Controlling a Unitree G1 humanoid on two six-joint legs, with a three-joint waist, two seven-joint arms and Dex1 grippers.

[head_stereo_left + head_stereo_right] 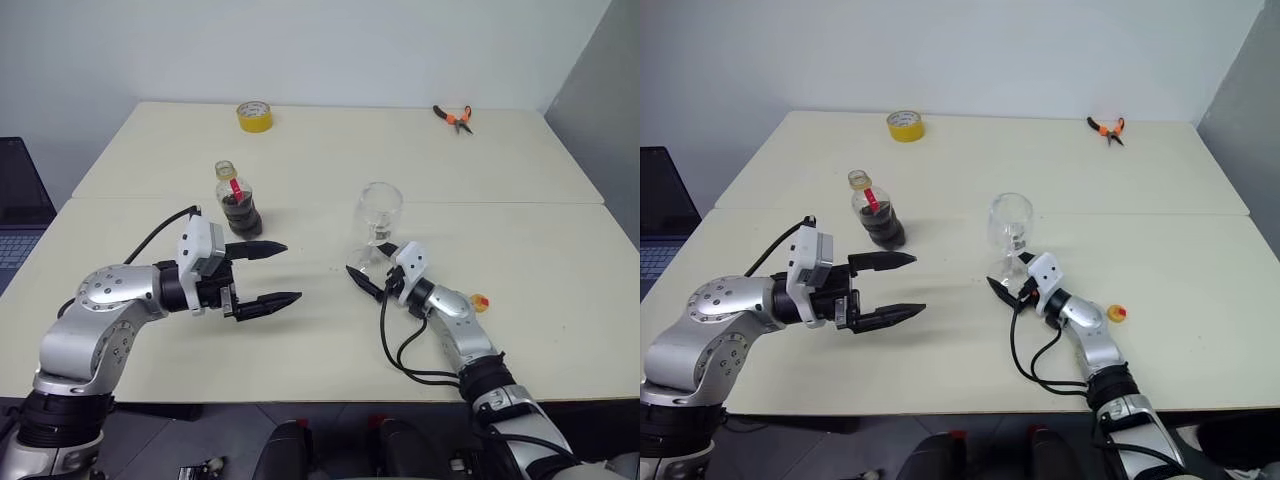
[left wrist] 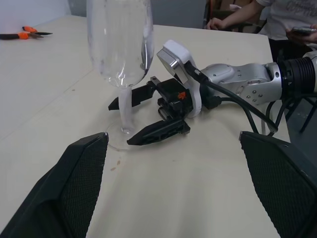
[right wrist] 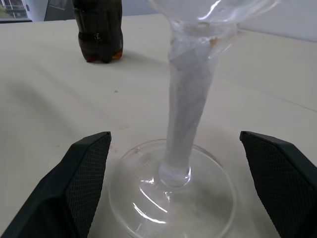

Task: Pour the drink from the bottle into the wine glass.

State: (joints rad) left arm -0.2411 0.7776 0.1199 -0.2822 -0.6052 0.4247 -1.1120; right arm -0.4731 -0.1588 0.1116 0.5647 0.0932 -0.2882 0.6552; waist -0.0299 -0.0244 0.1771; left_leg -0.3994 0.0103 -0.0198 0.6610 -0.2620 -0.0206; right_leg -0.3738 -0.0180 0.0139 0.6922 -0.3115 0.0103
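Observation:
The bottle [image 1: 237, 200] stands upright left of the table's middle, with the dark drink [image 1: 241, 216] filling its lower part. The empty wine glass [image 1: 380, 213] stands upright to its right. My left gripper [image 1: 293, 271] is open, in front of the bottle and apart from it, its fingers pointing right toward the glass. My right gripper [image 2: 120, 124] is open, one finger on each side of the glass's stem [image 3: 187, 104] just above the foot. In the right wrist view both fingers stand clear of the stem.
A yellow tape roll [image 1: 254, 116] and orange-handled pliers [image 1: 454, 117] lie at the table's far side. A small yellow-orange thing [image 1: 479, 300] sits by my right forearm. A laptop [image 1: 20, 215] stands off the left edge. A person [image 2: 277, 20] sits beyond the table.

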